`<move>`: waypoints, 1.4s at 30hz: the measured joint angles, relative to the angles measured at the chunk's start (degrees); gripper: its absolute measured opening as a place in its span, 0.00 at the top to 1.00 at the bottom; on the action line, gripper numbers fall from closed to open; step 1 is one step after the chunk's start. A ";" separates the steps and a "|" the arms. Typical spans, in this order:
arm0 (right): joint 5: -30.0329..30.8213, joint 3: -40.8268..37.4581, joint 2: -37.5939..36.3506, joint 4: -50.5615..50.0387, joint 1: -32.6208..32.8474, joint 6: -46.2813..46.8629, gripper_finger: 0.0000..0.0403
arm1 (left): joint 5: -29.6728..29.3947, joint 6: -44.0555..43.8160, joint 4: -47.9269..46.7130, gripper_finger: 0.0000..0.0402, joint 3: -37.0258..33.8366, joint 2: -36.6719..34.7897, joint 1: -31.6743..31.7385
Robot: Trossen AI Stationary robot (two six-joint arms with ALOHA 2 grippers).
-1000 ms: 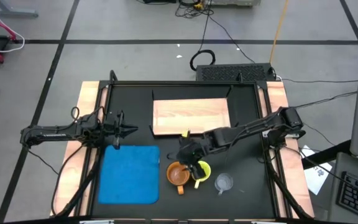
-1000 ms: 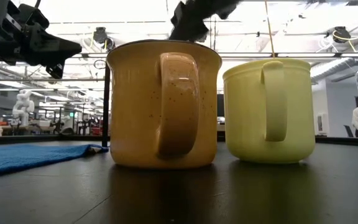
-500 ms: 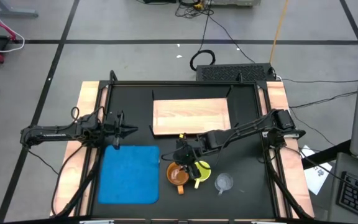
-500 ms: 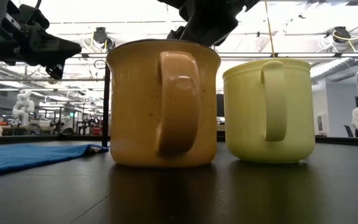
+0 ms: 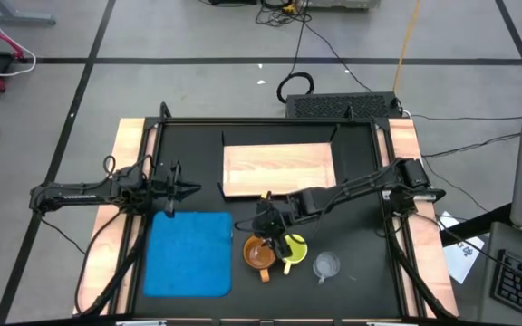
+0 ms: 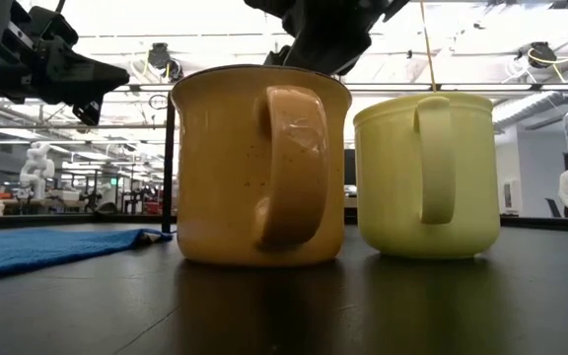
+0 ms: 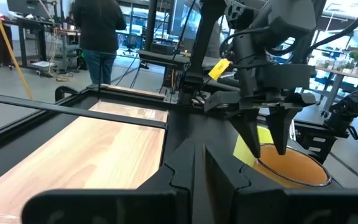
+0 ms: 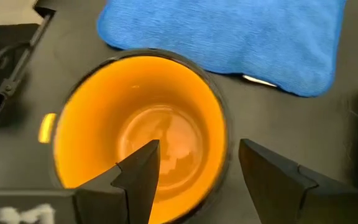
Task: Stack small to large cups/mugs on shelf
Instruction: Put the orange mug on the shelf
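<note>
The orange-brown mug point(image 5: 259, 254) stands upright on the black table, its handle point(image 6: 294, 168) toward the near edge. Close on its right stands the yellow mug point(image 6: 427, 177), and the clear glass cup point(image 5: 326, 265) is farther right. The shelf point(image 5: 279, 167) lies at the far middle with nothing on it. My right gripper point(image 8: 197, 149) is open and slants down over the orange-brown mug point(image 8: 142, 118), one finger point(image 8: 138, 171) inside it and the other point(image 8: 272, 177) outside its far wall. My left gripper point(image 5: 193, 188) waits shut and level at the left. My right gripper straddles the orange-brown mug's far wall point(image 8: 219, 143), slanting down from the far right, one finger inside the hollow and one outside. Whether either finger touches the wall I cannot tell. The mug stands upright with its base on the table.
A blue mat point(image 5: 191, 254) lies flat left of the mugs. The yellow mug point(image 5: 293, 246) almost touches the orange-brown one. The dark frame's bars point(image 5: 270, 122) run around the table. In the left wrist view a person point(image 7: 98, 31) stands in the room beyond.
My right gripper has come down toward the orange-brown mug and a little toward the table's left, its fingers dropping to the far rim. The mug has turned slightly where it stands, its handle swinging a little toward the table's right.
</note>
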 joint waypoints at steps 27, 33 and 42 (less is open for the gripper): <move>-0.32 -0.08 1.53 -0.89 -0.84 2.99 0.48 | 0.00 0.76 -0.30 0.92 0.00 0.00 0.00; -0.34 -0.05 1.53 -1.26 -0.80 2.99 0.48 | 0.00 0.91 -0.28 0.92 0.00 -0.01 0.00; -0.34 -0.05 1.53 -1.18 -0.80 2.99 0.48 | 0.00 0.91 -0.26 0.92 0.00 -0.01 0.02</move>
